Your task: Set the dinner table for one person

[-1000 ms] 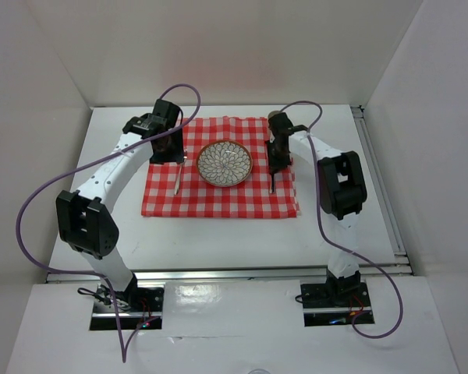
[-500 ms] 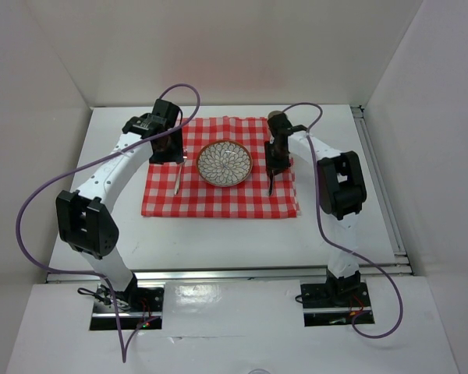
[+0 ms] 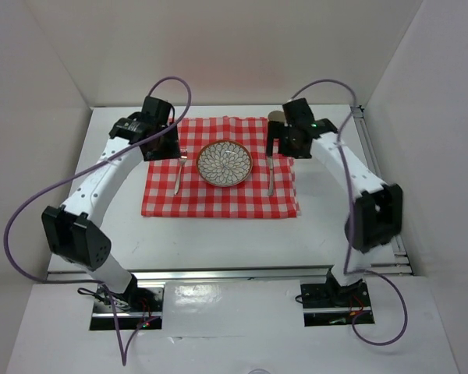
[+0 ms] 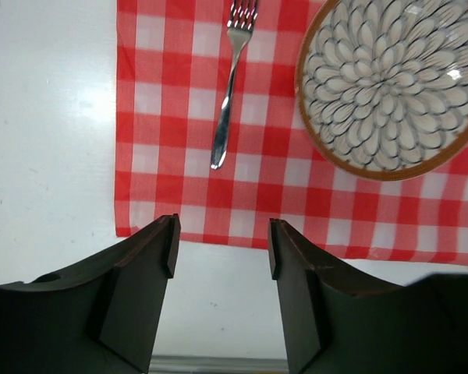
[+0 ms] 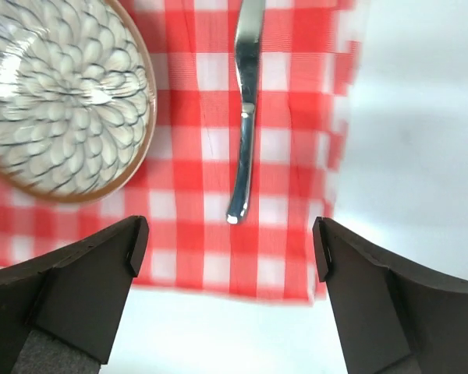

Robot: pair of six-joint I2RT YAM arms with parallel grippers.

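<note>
While both arms hang over the far edge of the red-and-white checked cloth [image 3: 218, 199], you can read the setting as close to done. The large white matte table [image 3: 218, 241] fills the middle of the top view, its silver rail running down the right side, and the cloth lies square in its centre. On the cloth sits the round plate with a white petal pattern and a brown rim [image 3: 225, 164]. The slim silver fork [image 4: 228, 86] lies just left of it in the top view, apart from the rim. The silver table knife [image 5: 246, 117] lies just right of it, also clear of the rim. That is the usual order for one diner, with both pieces parallel to the cloth's side edges.

Your left gripper [image 4: 222, 245] stands partly open with nothing between its dark fingers [image 4: 140, 288], hovering above the cloth's edge below the fork's handle in its wrist view. Your right gripper [image 5: 228, 245] is spread wide and empty too, above the knife's blade end. I judge that neither needs to grip anything here, so lifting both straight up should keep the cutlery undisturbed.
</note>
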